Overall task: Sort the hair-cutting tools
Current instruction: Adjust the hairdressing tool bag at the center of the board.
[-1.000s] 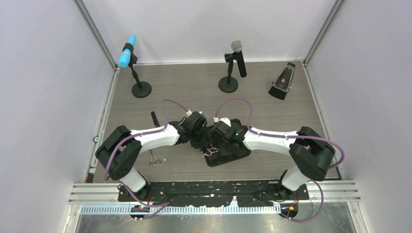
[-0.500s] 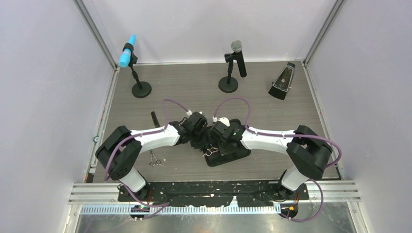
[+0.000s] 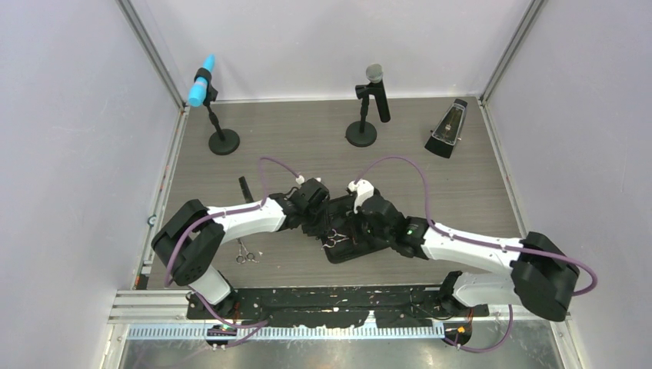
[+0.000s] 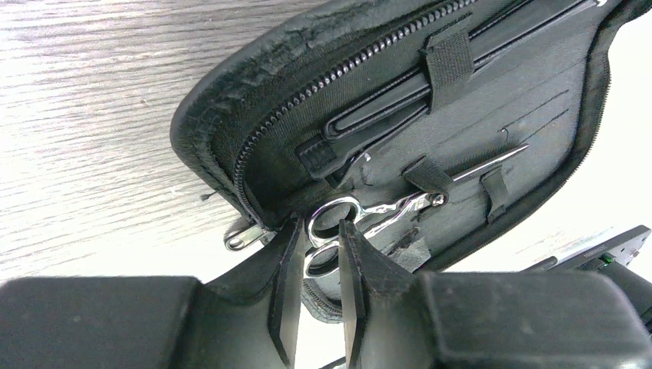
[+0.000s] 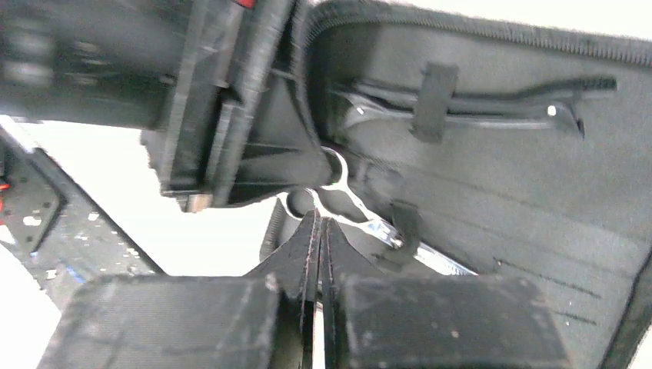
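Seen from above, both wrists point(image 3: 311, 201) cover most of the zip case point(image 3: 360, 252). Inside it, the scissors point(image 4: 388, 207) lose part of their loops behind the left jaws (blades pass under straps). Up-left of the case, a small dark item point(image 3: 244, 187) is too small to identify.

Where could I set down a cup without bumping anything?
Bare wood lies between the blue microphone's base and the grey microphone's base, and on the right between the metronome and the right arm. The middle is crowded: the left gripper and right gripper meet at the black case, and loose scissors lie near left.
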`<state>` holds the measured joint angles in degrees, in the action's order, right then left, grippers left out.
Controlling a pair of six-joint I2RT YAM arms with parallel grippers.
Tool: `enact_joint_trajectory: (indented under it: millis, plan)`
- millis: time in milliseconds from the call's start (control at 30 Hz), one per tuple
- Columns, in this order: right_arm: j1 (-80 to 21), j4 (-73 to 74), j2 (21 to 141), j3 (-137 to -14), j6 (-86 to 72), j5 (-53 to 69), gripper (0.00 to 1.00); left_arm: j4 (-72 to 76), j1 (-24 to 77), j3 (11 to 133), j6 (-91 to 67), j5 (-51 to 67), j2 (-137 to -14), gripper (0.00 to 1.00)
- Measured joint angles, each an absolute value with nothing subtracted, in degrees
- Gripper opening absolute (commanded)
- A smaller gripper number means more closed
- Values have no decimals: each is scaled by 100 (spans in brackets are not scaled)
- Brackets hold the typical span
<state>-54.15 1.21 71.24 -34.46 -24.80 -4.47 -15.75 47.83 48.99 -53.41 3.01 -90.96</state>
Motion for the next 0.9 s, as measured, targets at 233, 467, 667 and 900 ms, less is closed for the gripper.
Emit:
enact_joint_trajectory:
  millis: [233,467,667,900]
  plan:
    - [-5415,202,6873,-3518,-2346,-690,27,-1643,4794,4934,-5341,276,-9107,25]
    - [-5411,1614,7946,-4475,-2622,-1297,46,-1688,4801,4936,-5339,252,-9094,24]
    - [-5400,2134,8381,-4591,-2722,-1345,46,-1920,4816,4875,-5315,213,-8888,23]
    - [-5339,2250,8766,-4923,-2740,-1236,46,-2005,5013,4871,-5288,447,-8796,23]
